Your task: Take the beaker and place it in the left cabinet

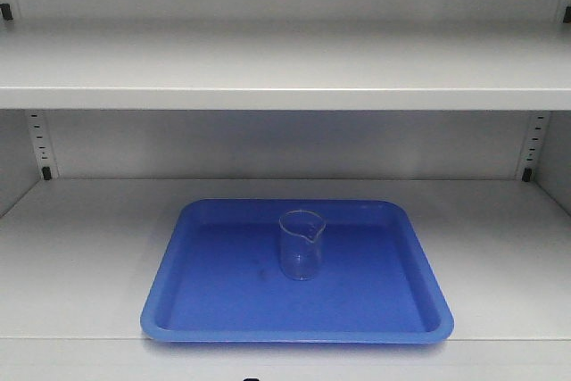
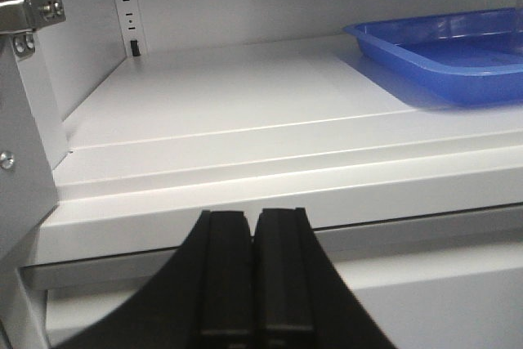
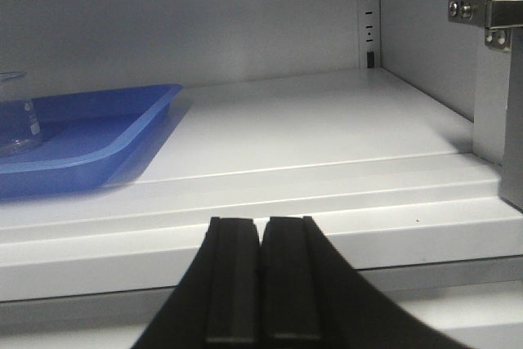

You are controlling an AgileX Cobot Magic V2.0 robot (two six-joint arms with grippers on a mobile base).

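Note:
A small clear glass beaker (image 1: 301,244) with a pour spout stands upright in the middle of a blue tray (image 1: 205,310) on the lower shelf of the pale grey cabinet (image 1: 285,86). The right wrist view catches the beaker (image 3: 16,124) at its far left edge. My left gripper (image 2: 253,217) is shut with nothing in it, just outside the shelf's front edge, left of the tray (image 2: 441,71). My right gripper (image 3: 261,222) is also shut and empty, in front of the shelf edge, right of the tray (image 3: 90,140). Neither gripper shows in the front view.
An upper shelf (image 1: 285,69) spans the cabinet above the tray. Slotted peg strips (image 1: 37,144) run up the back corners. Metal door hinges (image 2: 24,18) (image 3: 490,10) stick out at both side walls near the front. Bare shelf lies on either side of the tray.

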